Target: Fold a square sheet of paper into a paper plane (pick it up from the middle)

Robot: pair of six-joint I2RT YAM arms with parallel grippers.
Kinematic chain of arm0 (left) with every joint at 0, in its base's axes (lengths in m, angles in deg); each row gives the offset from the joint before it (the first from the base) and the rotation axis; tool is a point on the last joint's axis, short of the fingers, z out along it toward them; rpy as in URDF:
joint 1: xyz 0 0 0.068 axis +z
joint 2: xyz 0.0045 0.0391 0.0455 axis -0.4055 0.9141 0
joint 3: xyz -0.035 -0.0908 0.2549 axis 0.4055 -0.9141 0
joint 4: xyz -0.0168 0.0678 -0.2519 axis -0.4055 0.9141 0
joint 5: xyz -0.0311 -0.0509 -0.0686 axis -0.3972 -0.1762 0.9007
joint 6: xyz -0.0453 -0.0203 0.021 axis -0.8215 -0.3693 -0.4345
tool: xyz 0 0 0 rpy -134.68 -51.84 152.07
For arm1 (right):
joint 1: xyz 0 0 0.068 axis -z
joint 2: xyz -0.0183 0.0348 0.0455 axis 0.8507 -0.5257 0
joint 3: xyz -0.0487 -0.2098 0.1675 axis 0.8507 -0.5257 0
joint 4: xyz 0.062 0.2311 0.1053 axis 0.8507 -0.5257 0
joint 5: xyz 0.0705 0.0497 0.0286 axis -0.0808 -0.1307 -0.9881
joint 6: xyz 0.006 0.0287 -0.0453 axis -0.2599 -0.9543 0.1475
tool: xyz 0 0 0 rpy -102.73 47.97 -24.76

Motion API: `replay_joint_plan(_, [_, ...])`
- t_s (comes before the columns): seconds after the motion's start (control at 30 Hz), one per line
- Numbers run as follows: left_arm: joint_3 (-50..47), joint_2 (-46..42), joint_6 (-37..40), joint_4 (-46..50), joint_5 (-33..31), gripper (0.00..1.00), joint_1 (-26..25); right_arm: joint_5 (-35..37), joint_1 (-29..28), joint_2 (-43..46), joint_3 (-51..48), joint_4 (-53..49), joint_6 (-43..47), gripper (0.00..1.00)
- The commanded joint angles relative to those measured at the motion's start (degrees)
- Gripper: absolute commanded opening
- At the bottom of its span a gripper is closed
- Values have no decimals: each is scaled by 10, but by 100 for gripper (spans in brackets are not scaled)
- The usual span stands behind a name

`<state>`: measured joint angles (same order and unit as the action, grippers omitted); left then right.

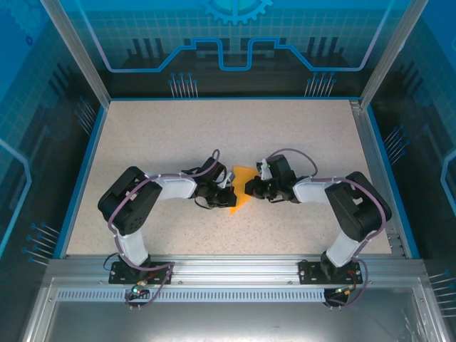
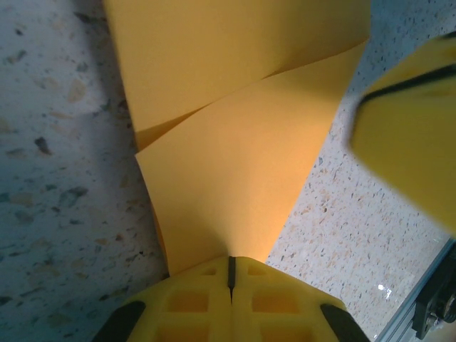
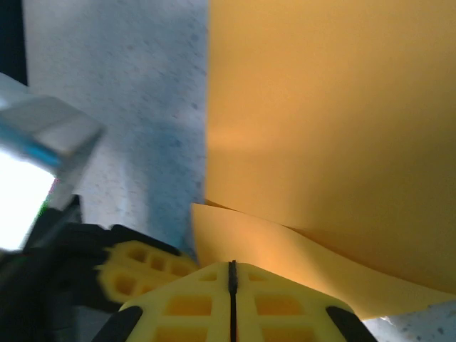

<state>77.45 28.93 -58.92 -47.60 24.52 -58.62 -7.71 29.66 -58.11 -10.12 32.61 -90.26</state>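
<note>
- Starting at the left end effector (image 2: 230, 281), its two fingers are seen pressed together with no gap. The square sheet of paper (image 2: 235, 178) is clamped at their seam and fans straight ahead from the tips.
- The right end effector (image 3: 231, 285) is likewise closed. A lower flap of the sheet runs in behind its tips, but whether that flap is pinched or merely touched cannot be told.
- The sheet is found between the two end effectors over the middle of the bench (image 1: 142, 135). It is partly folded, with one layer lapped over another along a slanted edge.
- Seen from above, its long axis runs far to near, across the line joining the end effectors. The left one is met at the near end and the right one along the right-hand side, so neither arm is nearer.
- The next crease is judged to depend on that crosswise lie.
- The sheet's outer edges are cut off in both wrist views. Its sides are covered by the end effectors from above, and the sharpness of the crease cannot be made out.
</note>
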Motion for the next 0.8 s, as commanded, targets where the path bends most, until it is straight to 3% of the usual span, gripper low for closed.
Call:
replay_joint_plan(0.0, [-7,13,16,56,-27,2,2,9,6,-30,-2,0,-7,7])
replay_joint_plan(0.37, [-21,-2,12,48,-21,2,2,13,86,-1,-19,-32,16,9])
replay_joint_plan(0.77, [-30,-10,17,45,-4,3,2,23,30,68,-2,-53,17,13])
